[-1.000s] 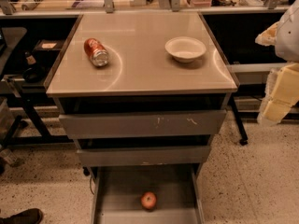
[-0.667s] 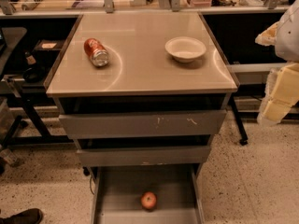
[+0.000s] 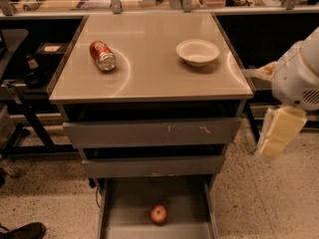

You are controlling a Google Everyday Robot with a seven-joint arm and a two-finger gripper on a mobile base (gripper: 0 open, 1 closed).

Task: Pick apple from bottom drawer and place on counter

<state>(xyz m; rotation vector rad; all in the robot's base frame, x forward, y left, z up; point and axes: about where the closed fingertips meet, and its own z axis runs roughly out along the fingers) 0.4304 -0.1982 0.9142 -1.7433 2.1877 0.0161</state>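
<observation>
The apple (image 3: 158, 213), small and red, lies on the grey floor of the open bottom drawer (image 3: 124, 218), near its front middle. The two drawers above are pushed in. The counter (image 3: 149, 68) is the glossy beige top of the cabinet. My gripper (image 3: 278, 132), cream-coloured under a white arm segment, hangs in the air to the right of the cabinet, level with the upper drawers. It is well above and to the right of the apple and holds nothing that I can see.
A red soda can (image 3: 102, 55) lies on its side on the counter's left part. A white bowl (image 3: 198, 52) stands on the right part. Dark shelving flanks the cabinet on both sides. A dark shoe (image 3: 22, 230) is at the bottom left on the speckled floor.
The arm and gripper have come down and a little to the left, closer to the cabinet's right side. The apple, can and bowl have not moved.
</observation>
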